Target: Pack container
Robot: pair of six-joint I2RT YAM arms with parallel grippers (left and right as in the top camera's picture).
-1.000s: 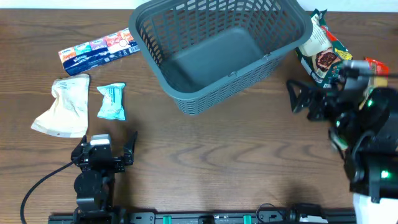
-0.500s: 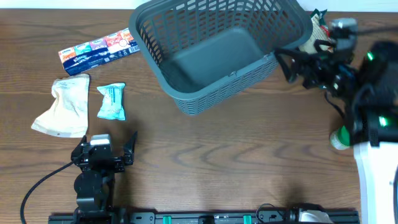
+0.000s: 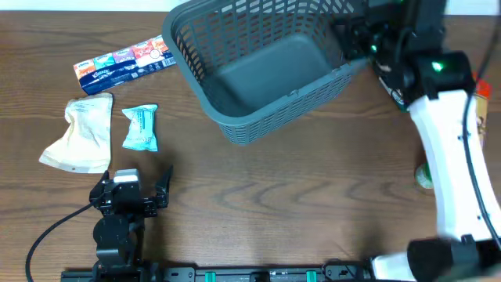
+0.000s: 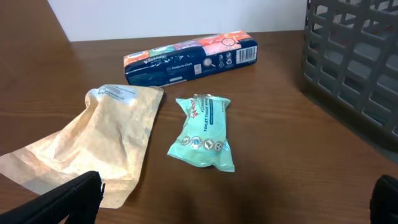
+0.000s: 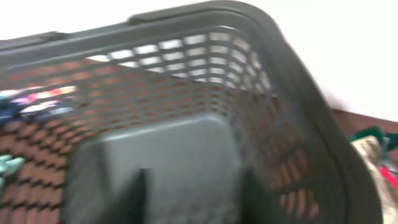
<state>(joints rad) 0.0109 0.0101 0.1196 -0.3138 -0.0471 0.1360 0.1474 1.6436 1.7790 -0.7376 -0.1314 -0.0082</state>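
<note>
The container (image 3: 235, 129), a dark grey mesh basket, stands empty at the back middle of the table. My right gripper (image 3: 344, 39) hangs over its right rim. The right wrist view is blurred: the container's (image 5: 155, 155) floor lies below, and my right gripper (image 5: 194, 196) shows two dark fingers a modest gap apart with nothing between them. My left gripper (image 3: 135, 178) is held open above the table at the front left, empty. In the left wrist view the gripper (image 4: 227, 205) has its fingers at the frame's edges, with the container's mesh wall (image 4: 354, 56) at the right.
Left of the basket lie a long blue tissue pack (image 3: 124, 63) (image 4: 193, 59), a beige pouch (image 3: 81, 133) (image 4: 93, 143) and a teal packet (image 3: 141, 128) (image 4: 204, 130). A red-orange packet (image 3: 479, 86) and a green item (image 3: 423, 176) show beside the right arm.
My right arm has swung from above the table right of the basket back over its right rim, and its fingers have drawn closer together. The left arm has not moved.
</note>
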